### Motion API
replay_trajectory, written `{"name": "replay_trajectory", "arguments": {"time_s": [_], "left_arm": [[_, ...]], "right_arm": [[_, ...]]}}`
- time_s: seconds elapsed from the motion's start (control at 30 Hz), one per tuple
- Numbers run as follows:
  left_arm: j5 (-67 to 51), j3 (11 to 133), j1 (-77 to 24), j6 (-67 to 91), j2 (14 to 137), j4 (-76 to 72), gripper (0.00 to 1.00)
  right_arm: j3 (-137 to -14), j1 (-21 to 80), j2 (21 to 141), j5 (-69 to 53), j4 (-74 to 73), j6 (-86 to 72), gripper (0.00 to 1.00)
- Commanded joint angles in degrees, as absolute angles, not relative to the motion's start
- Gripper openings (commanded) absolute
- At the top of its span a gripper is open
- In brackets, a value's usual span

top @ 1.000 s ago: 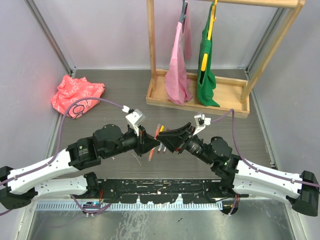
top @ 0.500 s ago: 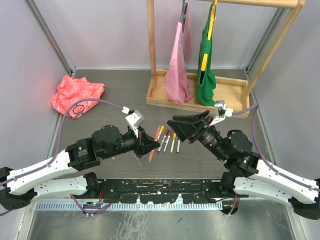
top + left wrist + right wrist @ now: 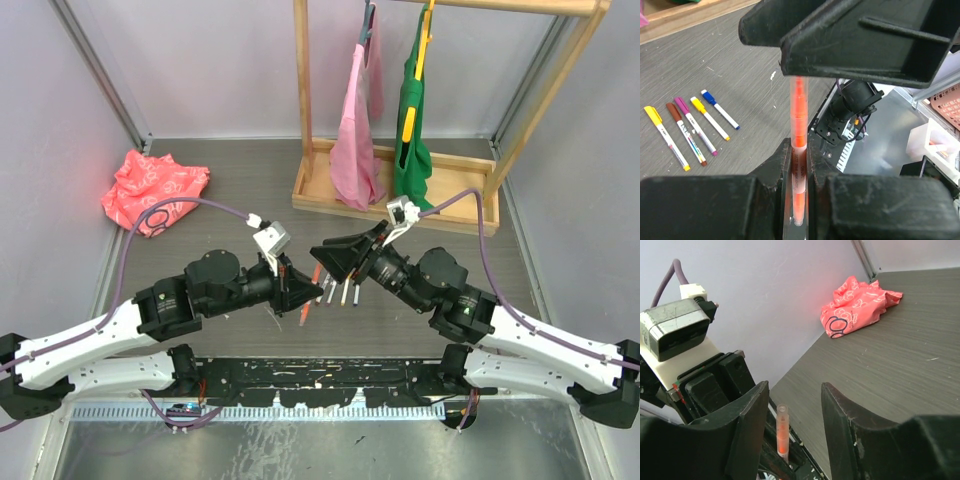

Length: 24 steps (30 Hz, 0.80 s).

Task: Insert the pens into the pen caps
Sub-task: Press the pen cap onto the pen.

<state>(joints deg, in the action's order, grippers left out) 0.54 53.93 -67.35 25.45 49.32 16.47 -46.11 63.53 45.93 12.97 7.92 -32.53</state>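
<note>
Left gripper (image 3: pixel 799 167) clamps the translucent orange plastic marker pen (image 3: pixel 799 110) tight.
Right gripper (image 3: pixel 793 400) stands open, jaws either side of that pen's far end; five slim white pens (image 3: pixel 690 125) lie nearby.

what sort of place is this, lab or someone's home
Most likely a robotics lab cell: two arms bolted to the table edge, bare walls framed in metal closing it in, and staged props, a wooden rack and a row of pens.

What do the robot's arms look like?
The left arm and right arm have white shells low down and chunky black joints higher up. The left gripper and right gripper are black and two-fingered. A purple cable loops to a small grey camera on each wrist.
</note>
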Motion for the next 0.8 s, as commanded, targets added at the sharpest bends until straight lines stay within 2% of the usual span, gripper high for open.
{"name": "replay_trajectory", "arguments": {"time_s": [0.0,0.23,0.6,0.77], "left_arm": [[-0.4,54.6,-67.4,24.3,49.3,12.8,0.0],[-0.2,55.1,-67.4,24.1,49.7,12.8,0.0],[1.3,56.5,-67.4,24.4,50.6,13.0,0.0],[5.1,58.8,-67.4,25.6,50.6,12.6,0.0]], "right_arm": [[-49.5,63.7,46.6,9.0,8.9,-33.4,0.5],[-50.8,63.7,48.2,6.5,7.7,-33.0,0.35],[-48.6,63.7,47.6,8.4,6.3,-33.8,0.01],[-46.7,63.7,48.4,7.9,4.7,-34.8,0.0]]}}
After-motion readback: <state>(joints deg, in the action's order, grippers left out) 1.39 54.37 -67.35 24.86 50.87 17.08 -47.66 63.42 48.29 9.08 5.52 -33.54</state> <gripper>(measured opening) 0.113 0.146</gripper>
